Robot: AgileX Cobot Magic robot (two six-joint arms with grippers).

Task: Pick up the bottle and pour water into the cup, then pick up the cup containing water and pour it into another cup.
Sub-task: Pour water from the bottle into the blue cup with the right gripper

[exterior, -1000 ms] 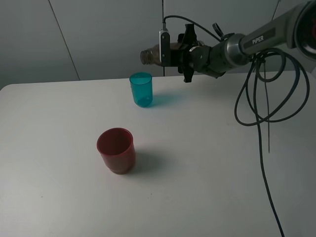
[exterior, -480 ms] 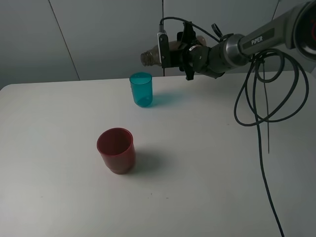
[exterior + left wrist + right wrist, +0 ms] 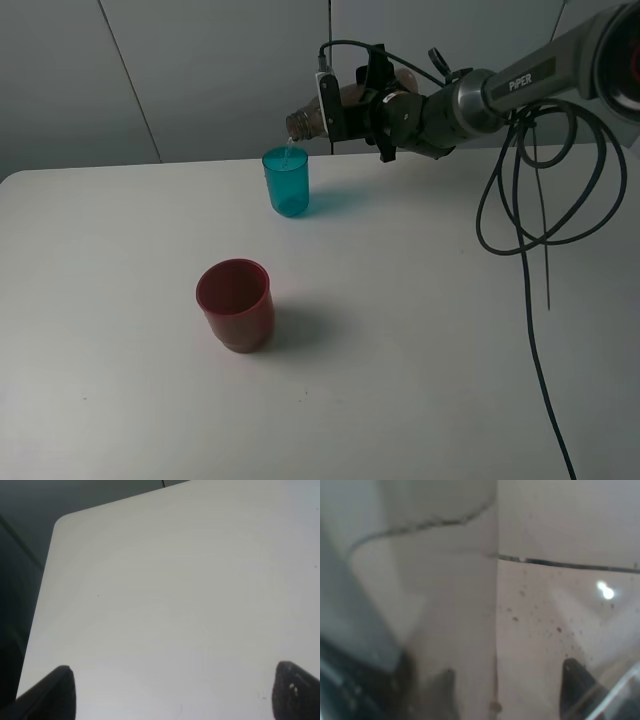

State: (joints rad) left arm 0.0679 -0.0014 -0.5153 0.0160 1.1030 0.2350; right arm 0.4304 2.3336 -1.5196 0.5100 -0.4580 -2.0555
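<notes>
Clamping the bottle (image 3: 303, 120) around its body, the right jaws hold it tipped close to level in the air. Its narrow, capless neck slants slightly down and sits just above the rim of the cup (image 3: 287, 185). A thin bright thread between mouth and rim looks like water falling, though it is too fine to be sure. I judge this to be the first pour, under way or just starting. The next move calls for a slow, steady tilt with the mouth centred over the small opening. The bottle then has to come upright and be set down before the teal cup is lifted towards another cup (image 3: 236, 305). That red, wider tumbler stands well apart from the teal one, nearer the camera on the pale surface (image 3: 420, 330). The bottle looks smoky grey-brown and translucent; in the right wrist view its blurred wall fills the frame. The teal cup stands upright near the surface's far edge, and its water level cannot be read. The left jaws stand apart over bare surface, holding nothing.
</notes>
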